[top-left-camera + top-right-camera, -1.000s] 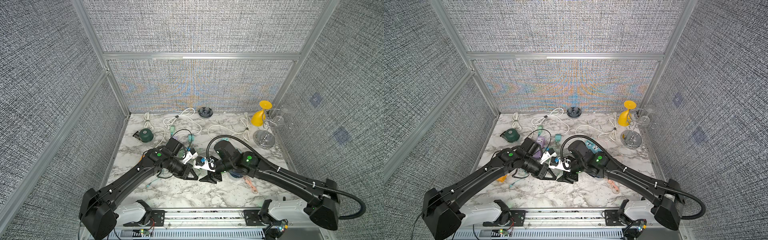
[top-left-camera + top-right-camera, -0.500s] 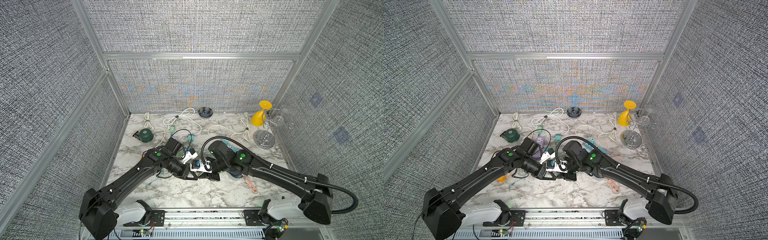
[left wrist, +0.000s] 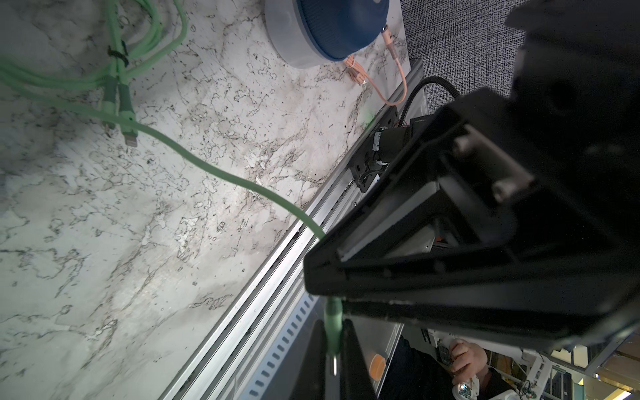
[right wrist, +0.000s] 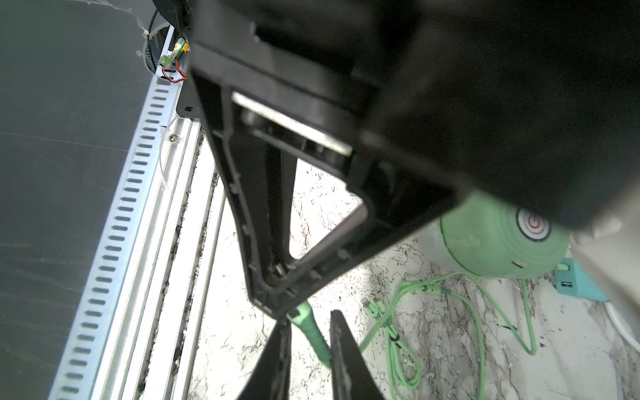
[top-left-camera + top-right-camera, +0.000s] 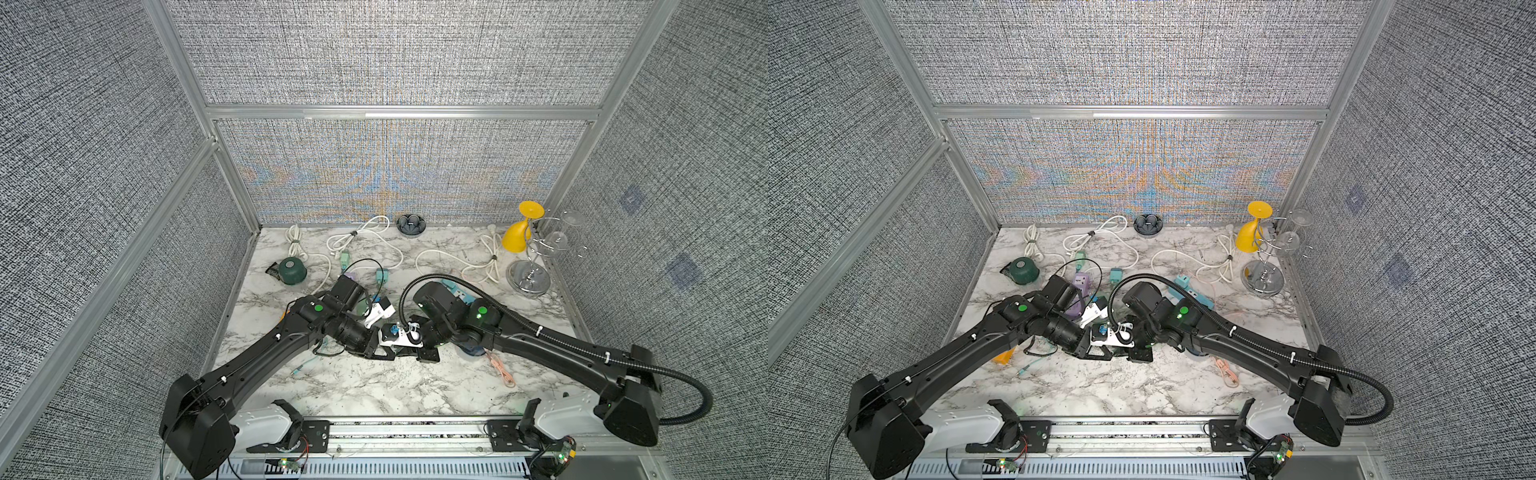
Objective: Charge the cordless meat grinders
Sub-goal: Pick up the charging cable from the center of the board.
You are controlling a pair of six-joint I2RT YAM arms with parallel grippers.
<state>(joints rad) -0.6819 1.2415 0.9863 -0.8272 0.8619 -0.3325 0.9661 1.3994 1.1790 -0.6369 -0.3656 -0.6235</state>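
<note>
- Mint-green cable plug (image 3: 334, 318) is pinched between the pressed-together fingers of the left gripper (image 3: 332, 349), with its metal tip pointing back into that gripper. The right gripper (image 4: 309, 322) has its fingers narrow on either side of the same plug. One finger touches it and a sliver of gap shows at the other, so I cannot tell whether it grips.
- If the left lets go before the right has firm hold, the plug would likely drop onto the marble tabletop (image 5: 374, 386).
- Both grippers are tip to tip, so a small misjudged move could knock the fingers together or twist the plug askew.
- Nearby on the marble stands the mint green grinder (image 4: 498, 242), just beside a teal USB block (image 4: 575, 284). Its side port (image 4: 517, 264) is small, and a crookedly re-gripped plug may scrape or miss it.
- Tied cable slack (image 4: 391, 332) lies on the marble and could snag when pulled.
- Mistaking the target is possible: the navy blue grinder (image 3: 332, 31) has a salmon cable (image 3: 394, 69) at its side, and the dark green grinder (image 5: 292, 271) sits well apart near the back.
</note>
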